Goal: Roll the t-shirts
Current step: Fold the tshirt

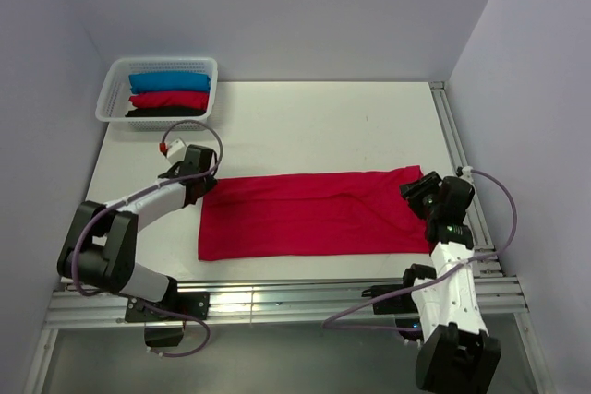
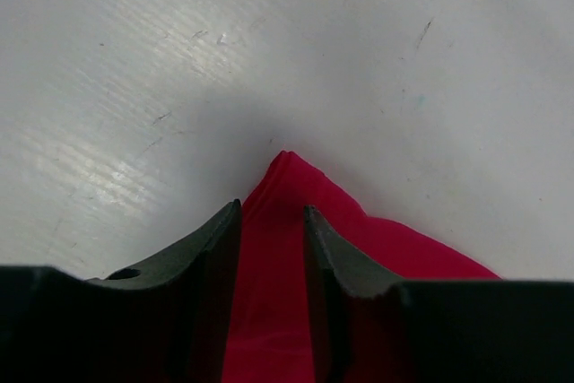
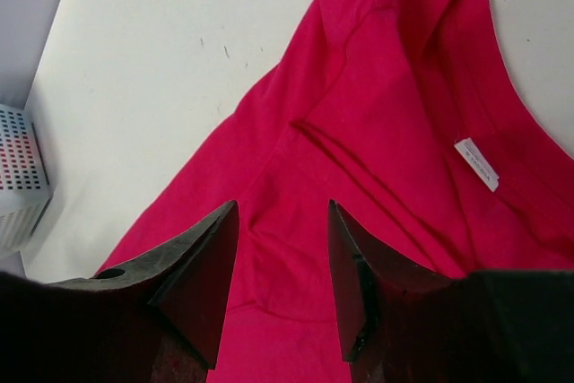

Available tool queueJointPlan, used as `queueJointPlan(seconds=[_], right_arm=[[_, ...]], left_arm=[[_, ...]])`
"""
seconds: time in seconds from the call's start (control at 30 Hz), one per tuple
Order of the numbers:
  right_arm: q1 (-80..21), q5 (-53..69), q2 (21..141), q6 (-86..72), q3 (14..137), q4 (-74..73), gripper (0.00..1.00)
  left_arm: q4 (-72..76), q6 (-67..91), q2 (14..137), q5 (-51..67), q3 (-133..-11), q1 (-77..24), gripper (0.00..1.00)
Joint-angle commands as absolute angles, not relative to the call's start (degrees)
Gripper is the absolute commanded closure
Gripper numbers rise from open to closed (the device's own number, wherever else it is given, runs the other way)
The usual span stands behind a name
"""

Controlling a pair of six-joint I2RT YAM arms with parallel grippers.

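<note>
Crimson t-shirt [image 1: 314, 214] — one end under left tool [image 2: 272, 213], other under right tool [image 3: 282, 210]

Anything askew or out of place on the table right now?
Nothing serious. The red t-shirt lies flat as a long folded strip; only its right end, near the neck label, is a bit rumpled. The three bundles sit tidily in the basket.

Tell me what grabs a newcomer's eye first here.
The crimson t-shirt, folded into a long band across the near half of the table, dominates. A claw sits over each end: the left claw at its far left corner, the right claw above the collar end near the white neck label. The white basket in the far left corner holds rolled bundles in blue, red and black.
</note>
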State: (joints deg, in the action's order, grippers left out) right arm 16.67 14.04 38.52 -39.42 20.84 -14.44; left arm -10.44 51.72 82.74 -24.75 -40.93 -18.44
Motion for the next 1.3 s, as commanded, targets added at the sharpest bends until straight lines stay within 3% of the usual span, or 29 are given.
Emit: queueJointPlan(seconds=[0.0, 0.13, 0.23, 0.27, 0.37, 0.7, 1.27], right_arm=[[16.96, 14.76, 40.69, -38.15, 24.25, -8.53, 0.49], [16.96, 14.24, 41.83, -37.27, 25.05, -8.17, 0.49], [16.96, 13.89, 43.50, -36.04, 25.57, -7.82, 0.48], [16.88, 14.15, 44.29, -35.69, 25.75, -7.30, 0.48], [16.70, 15.90, 49.03, -34.37, 26.80, -5.72, 0.45], [10.82, 16.88, 66.43, -33.05, 31.81, -2.64, 0.48], [3.52, 7.03, 78.73, -33.05, 36.47, -0.18, 0.52]], left_arm=[[-8.17, 50.28, 85.60, -23.20, -44.38, -18.19, 0.61], [-7.56, 50.45, 89.47, -22.06, -46.58, -18.11, 0.64], [-7.99, 51.58, 91.05, -23.90, -47.02, -18.11, 0.73], [-8.26, 51.94, 91.32, -25.04, -47.20, -18.11, 0.83], [-9.93, 53.35, 91.84, -27.32, -47.98, -18.11, 1.00], [-11.60, 53.96, 93.34, -29.71, -50.27, -16.79, 1.00], [-10.37, 53.35, 92.64, -28.82, -49.66, -16.00, 1.00]])
